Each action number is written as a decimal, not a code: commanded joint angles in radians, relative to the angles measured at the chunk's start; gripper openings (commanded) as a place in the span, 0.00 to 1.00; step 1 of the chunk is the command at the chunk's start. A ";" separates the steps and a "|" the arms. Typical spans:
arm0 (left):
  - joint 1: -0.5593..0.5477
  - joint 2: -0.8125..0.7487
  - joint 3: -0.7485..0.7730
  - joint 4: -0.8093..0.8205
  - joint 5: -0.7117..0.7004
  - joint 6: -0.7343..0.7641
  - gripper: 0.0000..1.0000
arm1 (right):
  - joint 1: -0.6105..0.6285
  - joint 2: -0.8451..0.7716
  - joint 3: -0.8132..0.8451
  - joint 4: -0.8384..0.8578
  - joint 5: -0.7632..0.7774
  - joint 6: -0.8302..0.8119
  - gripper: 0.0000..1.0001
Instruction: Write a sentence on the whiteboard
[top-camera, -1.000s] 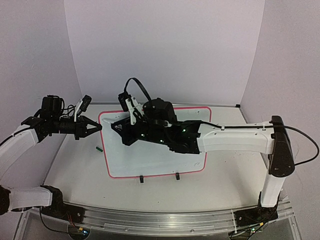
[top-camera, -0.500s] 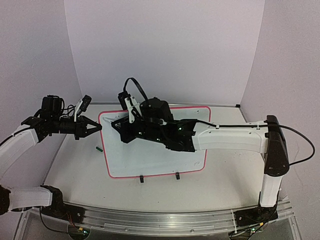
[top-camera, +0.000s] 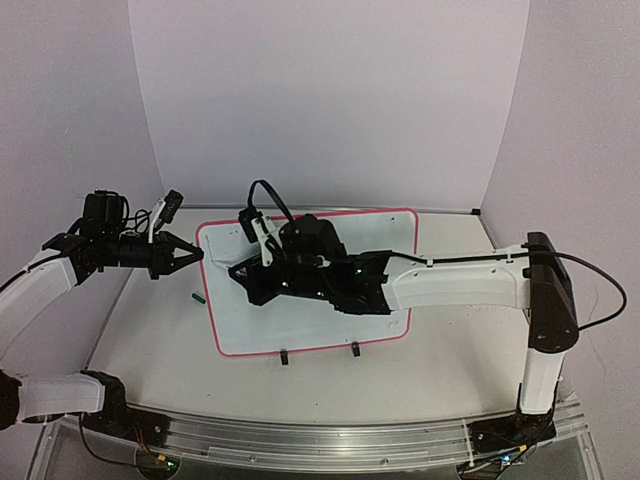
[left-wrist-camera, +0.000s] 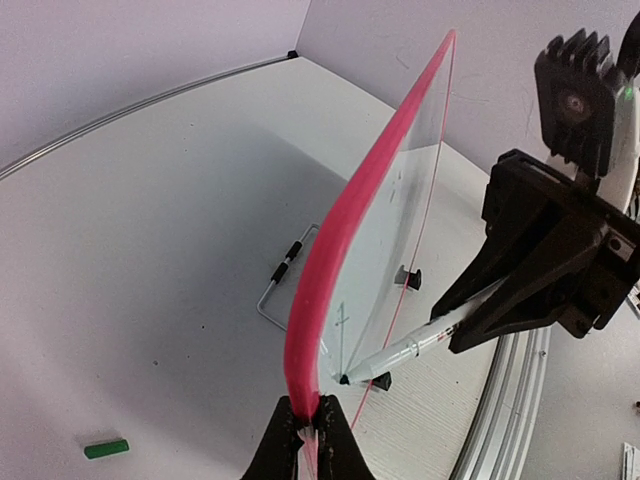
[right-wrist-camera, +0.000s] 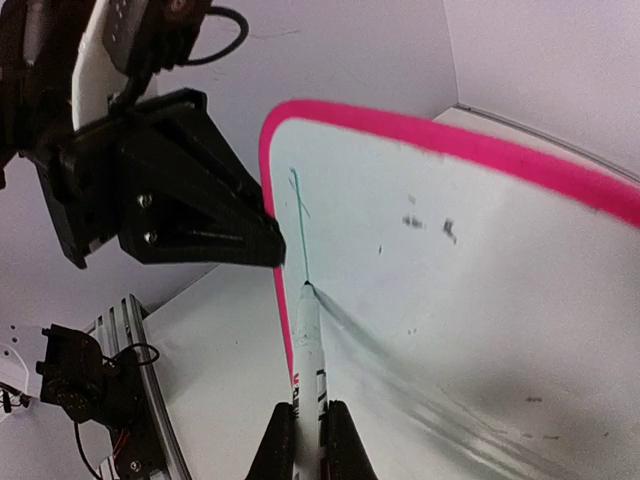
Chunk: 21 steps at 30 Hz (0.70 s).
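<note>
Left gripper (left-wrist-camera: 308, 428) clamped on whiteboard (left-wrist-camera: 410, 200) frame edge. Right gripper (right-wrist-camera: 306, 432) clamped on marker (right-wrist-camera: 306, 335); tip ahead touches board. Sentence (right-wrist-camera: 298, 215): long green line crossed by a short stroke beyond tip; overhead, too faint to make out.

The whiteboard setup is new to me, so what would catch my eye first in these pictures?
The pink-framed whiteboard in the middle of the top view stands out, its left edge pinched by the left gripper. The right gripper holds a marker with its tip on the board, at the end of a thin green stroke.
</note>
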 joint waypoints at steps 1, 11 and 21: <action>-0.005 -0.004 -0.009 -0.031 -0.014 0.024 0.00 | -0.013 -0.048 -0.035 -0.016 -0.002 0.021 0.00; -0.006 -0.002 -0.008 -0.031 -0.019 0.026 0.00 | -0.004 -0.133 -0.090 0.140 -0.118 -0.012 0.00; -0.006 0.002 -0.006 -0.032 -0.017 0.026 0.00 | -0.003 -0.055 0.017 0.096 0.000 -0.043 0.00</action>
